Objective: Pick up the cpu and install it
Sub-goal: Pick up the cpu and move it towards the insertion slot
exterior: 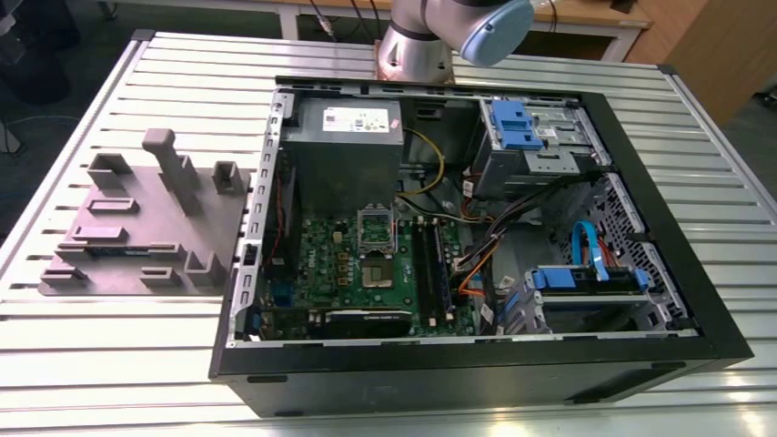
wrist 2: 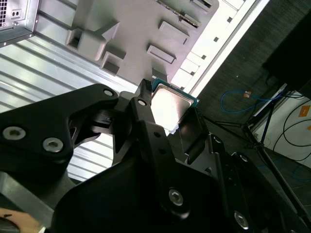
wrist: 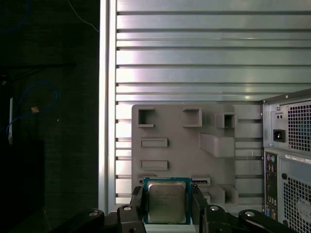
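Note:
The cpu (wrist: pixel 166 201) is a small square chip with a pale silvery top and a thin green edge. My gripper (wrist: pixel 167 208) is shut on it, with one black finger (wrist: pixel 137 204) against each of two opposite sides. In the second wrist view the cpu (wrist 2: pixel 171 103) sits between the fingertips of the gripper (wrist 2: pixel 171 119), high above the grey-purple fixture plate (wrist 2: pixel 136 29). Inside the open computer case (exterior: pixel 680 300), the motherboard's metal-framed socket (exterior: pixel 378 274) shows a dark centre, with its latch frame (exterior: pixel 374 223) raised.
The fixture plate (exterior: pixel 146 228) with its upright blocks lies on the slatted metal table (exterior: pixel 97 364), at the exterior view's left of the case. The arm's base (exterior: pixel 419 50) stands behind the case. The table edge (wrist: pixel 104 97) drops to dark floor with cables.

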{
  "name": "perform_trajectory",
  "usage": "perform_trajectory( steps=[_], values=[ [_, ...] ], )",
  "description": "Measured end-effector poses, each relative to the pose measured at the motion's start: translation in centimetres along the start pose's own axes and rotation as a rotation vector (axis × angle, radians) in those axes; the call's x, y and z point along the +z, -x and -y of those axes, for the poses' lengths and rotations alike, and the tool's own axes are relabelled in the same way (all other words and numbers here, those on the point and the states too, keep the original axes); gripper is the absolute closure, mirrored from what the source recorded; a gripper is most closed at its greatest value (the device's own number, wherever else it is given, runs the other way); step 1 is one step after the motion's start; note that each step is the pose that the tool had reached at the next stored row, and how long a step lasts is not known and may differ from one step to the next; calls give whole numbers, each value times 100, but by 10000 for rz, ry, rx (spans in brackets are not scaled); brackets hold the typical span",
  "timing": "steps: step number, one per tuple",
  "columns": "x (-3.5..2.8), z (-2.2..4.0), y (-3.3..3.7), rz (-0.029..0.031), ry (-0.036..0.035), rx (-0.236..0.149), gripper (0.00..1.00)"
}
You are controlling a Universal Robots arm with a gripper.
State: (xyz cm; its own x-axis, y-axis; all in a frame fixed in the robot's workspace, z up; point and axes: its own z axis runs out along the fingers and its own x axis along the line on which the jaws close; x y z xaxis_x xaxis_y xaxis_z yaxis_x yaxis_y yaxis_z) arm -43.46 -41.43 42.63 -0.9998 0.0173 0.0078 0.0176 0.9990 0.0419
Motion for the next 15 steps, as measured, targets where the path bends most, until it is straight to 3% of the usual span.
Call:
perform_trajectory(
  steps=[15],
  values=[
    [-129,-5,-1,-1,1,0,53]
  ],
)
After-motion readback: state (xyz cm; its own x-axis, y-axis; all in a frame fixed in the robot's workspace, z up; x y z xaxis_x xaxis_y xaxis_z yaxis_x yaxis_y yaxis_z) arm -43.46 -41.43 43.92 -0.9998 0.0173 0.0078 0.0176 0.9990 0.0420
